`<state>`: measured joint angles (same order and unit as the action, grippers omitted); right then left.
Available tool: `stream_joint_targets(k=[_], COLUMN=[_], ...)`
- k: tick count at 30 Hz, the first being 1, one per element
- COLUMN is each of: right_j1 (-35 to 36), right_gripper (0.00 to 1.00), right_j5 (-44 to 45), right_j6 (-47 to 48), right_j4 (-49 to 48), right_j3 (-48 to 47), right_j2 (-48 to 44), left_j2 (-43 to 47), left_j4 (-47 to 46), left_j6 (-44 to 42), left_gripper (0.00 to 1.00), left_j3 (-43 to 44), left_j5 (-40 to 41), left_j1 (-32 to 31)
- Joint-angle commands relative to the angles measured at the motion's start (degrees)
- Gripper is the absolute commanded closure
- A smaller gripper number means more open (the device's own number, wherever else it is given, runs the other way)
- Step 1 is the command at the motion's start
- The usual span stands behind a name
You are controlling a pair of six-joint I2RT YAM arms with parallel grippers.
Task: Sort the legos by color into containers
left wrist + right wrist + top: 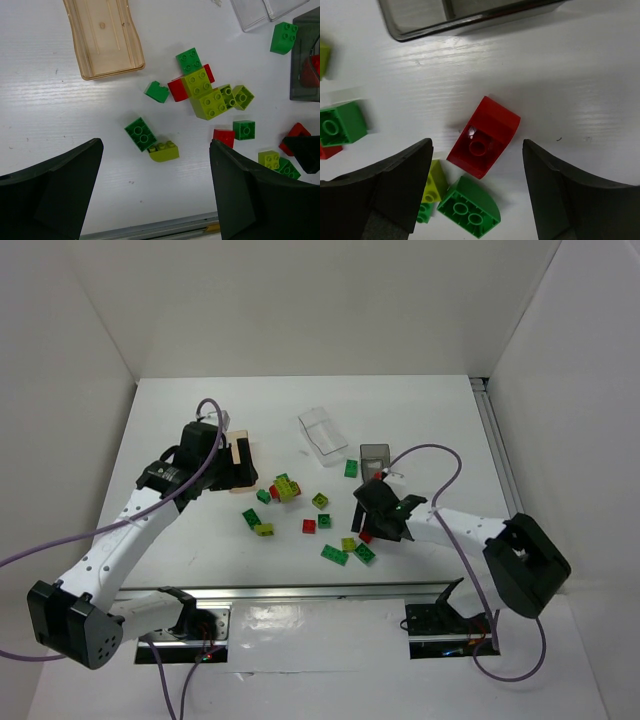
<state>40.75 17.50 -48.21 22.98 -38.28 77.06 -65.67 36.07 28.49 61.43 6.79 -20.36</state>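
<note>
Green, red and yellow-green legos lie scattered mid-table, with a stuck-together cluster (285,487) that also shows in the left wrist view (202,92). My right gripper (380,523) is open and low, its jaws either side of a rounded red lego (485,137) lying stud-side down, not touching it. A rounded green lego (470,205) lies just below. My left gripper (240,465) is open and empty, high beside the amber container (105,37). The clear container (325,430) and the dark grey container (375,454) stand behind the legos; something red (311,70) lies in the grey one.
A metal rail (320,592) runs along the table's near edge. White walls close in the left, back and right sides. The right arm's purple cable (440,455) loops above the table to the right of the grey container.
</note>
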Motion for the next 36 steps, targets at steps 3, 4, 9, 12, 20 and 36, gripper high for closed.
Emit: stream_joint_targets(k=[3, 4, 9, 12, 20, 36], right_j1=[0.4, 0.4, 2.9, 4.2, 4.1, -13.8], right_gripper=[0.21, 0.26, 0.6, 0.68, 0.71, 0.53], right_j5=[1.2, 0.6, 3.4, 6.9, 15.1, 11.8], right_j6=[-2.8, -2.8, -2.8, -2.8, 3.5, 19.9], right_j4=[-3.3, -3.3, -0.7, 3.5, 11.5, -1.4], right_j3=[-2.6, -2.6, -6.4, -10.1, -17.9, -31.5], right_j2=[6.0, 6.5, 7.3, 4.5, -5.2, 15.0], left_j2=[0.0, 0.0, 0.0, 0.0, 0.0, 0.7], left_j4=[-0.1, -0.1, -0.1, -0.1, -0.1, -0.1], left_j6=[-0.8, -0.8, -0.8, -0.8, -0.8, -0.3], left_gripper=[0.05, 0.05, 0.05, 0.05, 0.05, 0.05], left_j3=[1.6, 1.6, 1.6, 1.6, 0.4, 1.7], left_j5=[0.8, 0.8, 1.4, 1.4, 2.0, 1.4], left_j1=[-0.2, -0.2, -0.2, -0.2, -0.2, -0.2])
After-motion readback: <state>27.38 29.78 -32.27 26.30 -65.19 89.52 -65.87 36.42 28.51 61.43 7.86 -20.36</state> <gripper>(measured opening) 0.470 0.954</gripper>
